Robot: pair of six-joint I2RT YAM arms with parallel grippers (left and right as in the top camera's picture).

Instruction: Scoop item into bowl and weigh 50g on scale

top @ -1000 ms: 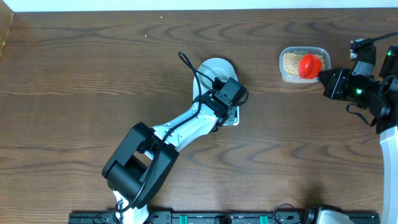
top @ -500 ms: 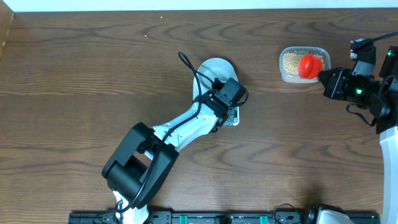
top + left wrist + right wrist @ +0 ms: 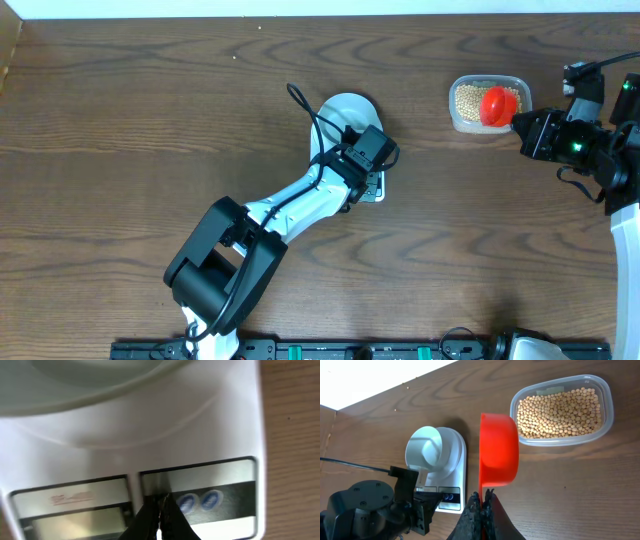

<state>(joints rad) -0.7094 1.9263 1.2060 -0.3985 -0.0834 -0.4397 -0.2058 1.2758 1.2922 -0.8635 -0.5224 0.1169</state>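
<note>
Left hand [image 3: 160,510], fingers pressed together, points at the front panel of the scale [image 3: 220,425], just beside its two round buttons [image 3: 200,501]. The bowl [image 3: 427,452] sits on the scale. The right hand [image 3: 481,502] pinches the handle of the red scoop [image 3: 498,450], beside the clear tub [image 3: 607,407] of beans [image 3: 557,412] on the table [image 3: 560,495].

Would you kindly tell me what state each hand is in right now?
Left hand: closed, holding nothing.
Right hand: closed on the red scoop.
</note>
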